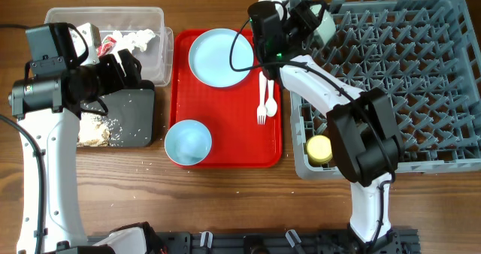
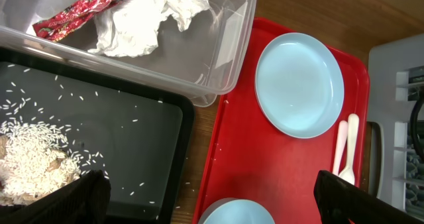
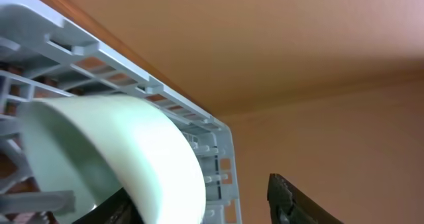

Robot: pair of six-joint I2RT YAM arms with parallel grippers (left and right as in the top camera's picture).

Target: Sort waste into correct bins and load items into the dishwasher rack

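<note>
My left gripper (image 1: 128, 62) (image 2: 218, 197) is open and empty, above the black tray's far edge, next to the clear tub. The black tray holds beige food scraps and rice (image 2: 33, 164). The clear tub (image 1: 154, 17) (image 2: 232, 45) holds the red wrapper (image 2: 83, 10) and white paper (image 2: 146, 22). My right gripper (image 1: 304, 17) (image 3: 199, 207) is open at the grey rack's (image 1: 406, 81) far left corner; one finger is inside the pale green bowl (image 1: 325, 27) (image 3: 112, 138), the other stands apart from it.
On the red tray lie the pale blue plate (image 1: 220, 56) (image 2: 299, 85), the light blue bowl (image 1: 188, 143) (image 2: 235, 212), the white fork (image 1: 262, 104) and the spoon (image 1: 271, 96). A yellow cup (image 1: 319, 149) sits in the rack's near left corner.
</note>
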